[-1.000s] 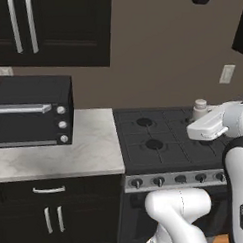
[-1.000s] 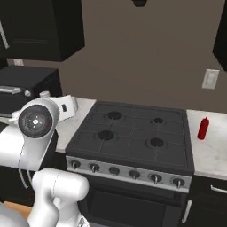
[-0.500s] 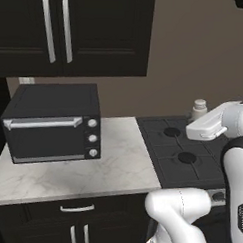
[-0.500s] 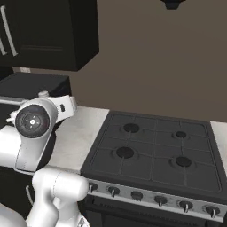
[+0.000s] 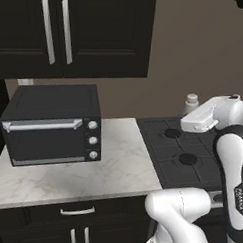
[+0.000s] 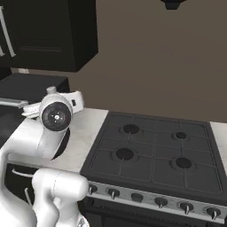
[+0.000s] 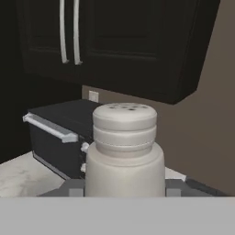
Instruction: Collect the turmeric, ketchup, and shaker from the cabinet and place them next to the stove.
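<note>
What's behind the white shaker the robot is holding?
Behind the shaker sits a black toaster oven on the marble counter, with dark wall cabinets above. The shaker covers the oven's right end.

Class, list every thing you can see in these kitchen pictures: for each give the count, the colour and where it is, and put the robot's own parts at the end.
shaker: one, white-grey, upright between the gripper's fingers
stove: one, black, four burners, a row of knobs along its front
toaster oven: one, black with silver handle and three knobs, on the counter left of the stove
counter: one, pale marble, beside the stove
wall cabinets: black, silver handles, above the toaster oven
wall socket: one, pale, under the cabinets
gripper: one, shut on the shaker
</note>
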You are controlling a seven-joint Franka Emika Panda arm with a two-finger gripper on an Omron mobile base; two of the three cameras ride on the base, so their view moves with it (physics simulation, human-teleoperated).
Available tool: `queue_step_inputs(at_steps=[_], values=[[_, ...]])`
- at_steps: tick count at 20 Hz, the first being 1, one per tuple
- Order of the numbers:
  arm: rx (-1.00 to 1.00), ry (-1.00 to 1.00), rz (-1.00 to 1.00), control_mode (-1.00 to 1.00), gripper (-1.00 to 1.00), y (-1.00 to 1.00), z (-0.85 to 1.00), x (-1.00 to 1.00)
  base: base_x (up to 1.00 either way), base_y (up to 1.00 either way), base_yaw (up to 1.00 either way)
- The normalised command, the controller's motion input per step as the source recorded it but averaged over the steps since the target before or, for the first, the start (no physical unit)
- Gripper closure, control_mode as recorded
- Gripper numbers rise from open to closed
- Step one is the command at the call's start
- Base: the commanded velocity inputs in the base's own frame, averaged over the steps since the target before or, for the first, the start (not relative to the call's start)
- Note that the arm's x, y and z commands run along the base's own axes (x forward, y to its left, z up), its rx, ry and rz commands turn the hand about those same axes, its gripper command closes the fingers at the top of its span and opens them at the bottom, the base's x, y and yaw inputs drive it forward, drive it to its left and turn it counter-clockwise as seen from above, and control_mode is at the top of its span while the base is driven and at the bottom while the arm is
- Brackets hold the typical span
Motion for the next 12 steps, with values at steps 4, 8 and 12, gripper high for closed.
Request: queue_step_inputs(at_steps=[4,8,12], values=[[0.02,-0.07,0.22,-1.00,1.00,0.00,-0.58,0.87,0.00,0.00,0.00],[-0.01,-0.07,0.22,-1.00,1.00,0.01,-0.72,0.59,0.00,0.00,0.00],[-0.10,-0.01,0.12,-1.00,1.00,0.07,-0.61,0.37,0.00,0.00,0.00]])
